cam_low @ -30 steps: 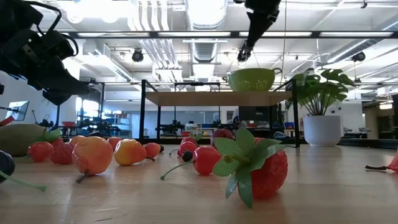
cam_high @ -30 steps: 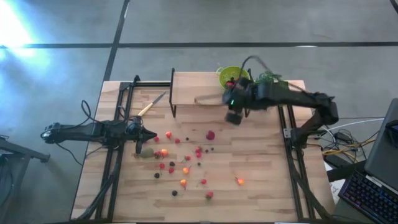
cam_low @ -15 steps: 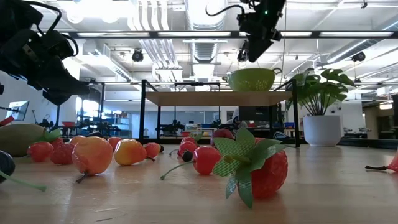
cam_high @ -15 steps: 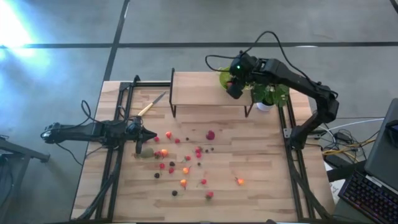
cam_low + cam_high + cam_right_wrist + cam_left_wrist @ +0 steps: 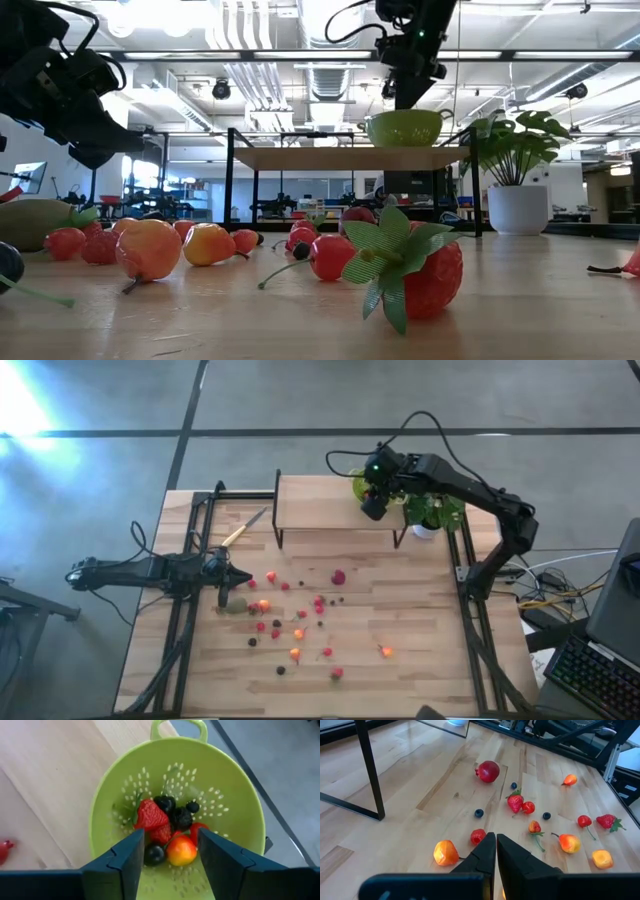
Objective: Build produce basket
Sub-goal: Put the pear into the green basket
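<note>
Over the produce basket (image 5: 177, 815) your right gripper (image 5: 167, 852) hangs, fingers wide, drop done; next fetch 1 table fruit (image 5: 339, 576).

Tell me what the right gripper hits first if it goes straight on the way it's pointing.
Probably the fruit piled in the green colander: the open right gripper points down into it. The depth is unclear.

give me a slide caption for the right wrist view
Open right gripper above the green colander holding strawberries, dark berries and an orange fruit.
</note>
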`<action>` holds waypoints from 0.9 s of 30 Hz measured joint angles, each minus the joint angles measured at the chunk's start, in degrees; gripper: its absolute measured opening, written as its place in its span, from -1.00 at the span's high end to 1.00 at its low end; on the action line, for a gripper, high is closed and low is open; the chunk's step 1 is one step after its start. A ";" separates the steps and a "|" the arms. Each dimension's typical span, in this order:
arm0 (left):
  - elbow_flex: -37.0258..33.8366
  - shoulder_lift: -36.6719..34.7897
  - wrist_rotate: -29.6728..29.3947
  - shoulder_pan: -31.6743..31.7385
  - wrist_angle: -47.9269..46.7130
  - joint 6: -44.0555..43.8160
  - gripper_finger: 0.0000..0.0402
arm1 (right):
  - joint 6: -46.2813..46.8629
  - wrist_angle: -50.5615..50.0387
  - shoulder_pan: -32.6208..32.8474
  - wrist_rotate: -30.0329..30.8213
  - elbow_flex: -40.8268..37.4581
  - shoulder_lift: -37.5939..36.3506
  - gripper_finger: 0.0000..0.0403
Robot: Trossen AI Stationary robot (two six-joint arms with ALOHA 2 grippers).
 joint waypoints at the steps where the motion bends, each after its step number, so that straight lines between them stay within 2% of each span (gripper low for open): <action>1: 0.00 0.00 0.00 0.00 0.02 0.00 0.90 | -0.01 -0.39 0.00 -0.33 0.00 -0.26 0.10; 10: 0.00 0.00 0.00 0.00 0.02 -0.01 0.90 | 0.80 -4.04 2.41 -9.57 0.00 -2.49 0.24; 17: 0.00 -0.01 0.01 0.00 0.01 -0.01 0.90 | 6.27 -11.09 6.77 -18.64 -0.33 -2.28 0.41; 27: 0.00 0.00 0.02 0.00 0.00 0.00 0.90 | 12.86 -19.81 20.11 -20.63 -5.12 -2.29 0.62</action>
